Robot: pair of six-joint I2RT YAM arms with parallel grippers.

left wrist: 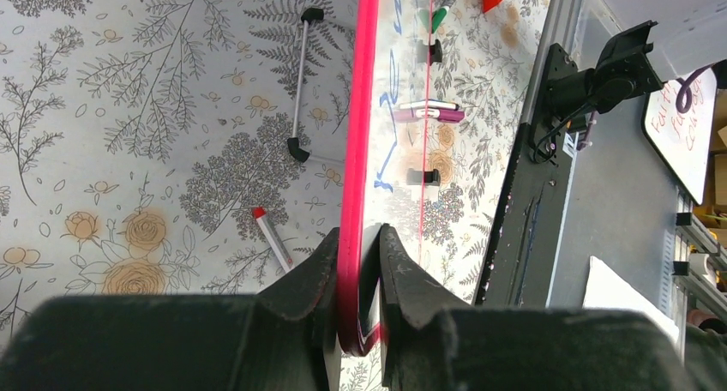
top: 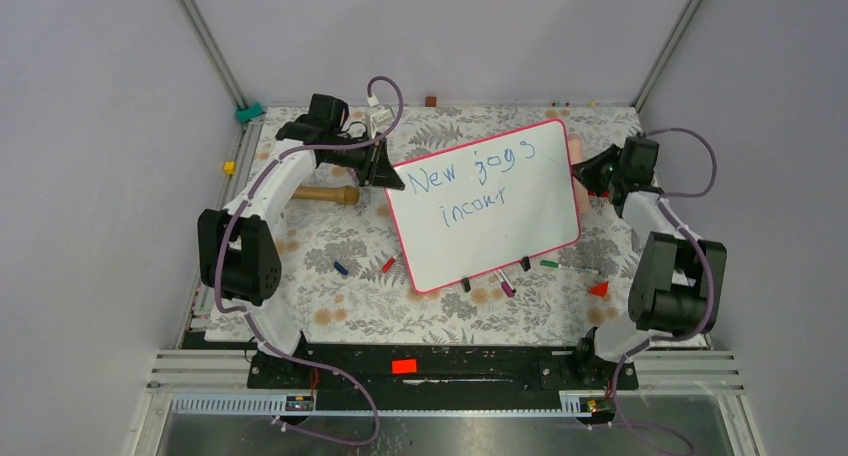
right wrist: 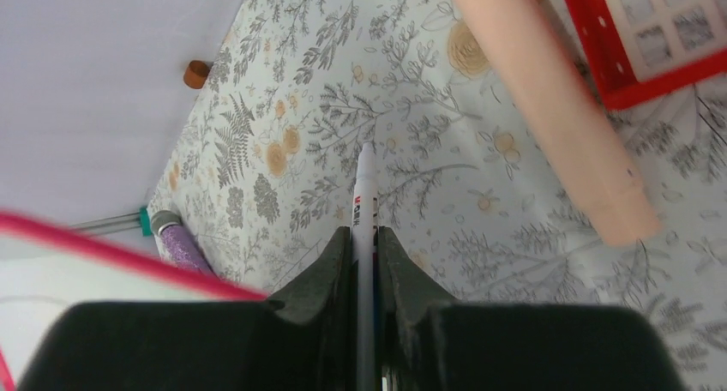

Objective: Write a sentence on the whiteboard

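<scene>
The left tool [left wrist: 358,241] was pinched narrow on the pink frame of the whiteboard [top: 500,226], which was held tilted over the middle of the worktop [top: 320,306]. The sentence [top: 468,184] stopped at "incour". On so thin an edge grip, pen pressure could pivot the board. The right tool [right wrist: 364,237], clamped on the marker [right wrist: 366,181], sat off the board's right edge. The marker might slide in the jaws and smear letters.
</scene>
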